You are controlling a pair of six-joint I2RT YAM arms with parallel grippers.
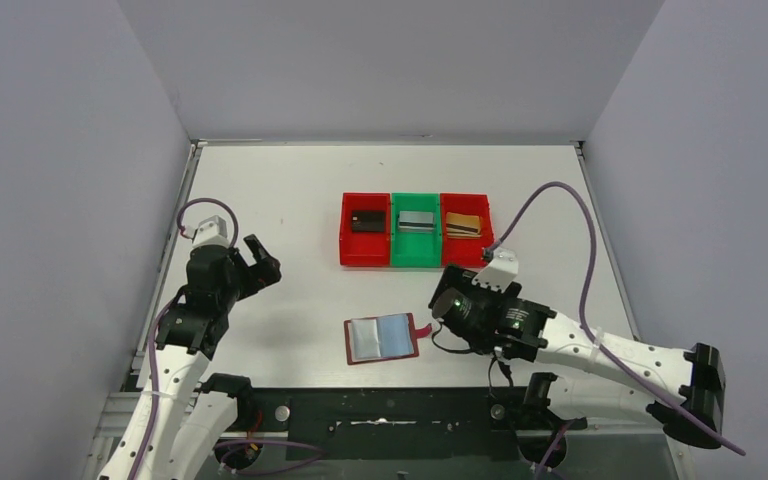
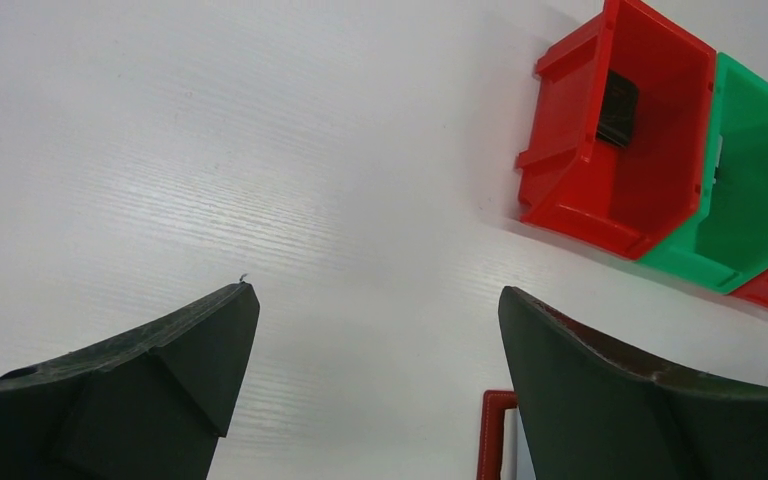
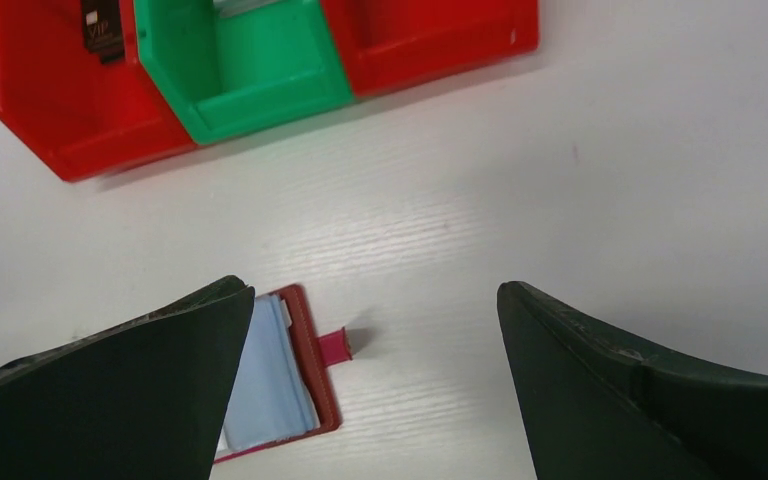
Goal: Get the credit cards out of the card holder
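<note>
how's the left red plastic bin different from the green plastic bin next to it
The left red open-topped plastic bin holds a black rectangular card; the green open-topped plastic bin holds a silver-grey card. The red bin ends the row on the left; the green bin sits in the middle. Both look alike in shape and size, walls touching.

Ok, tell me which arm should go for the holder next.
Right. The right gripper hangs open close beside the holder, at its clasp end; the left gripper, also open, sits farther off to the left.
</note>
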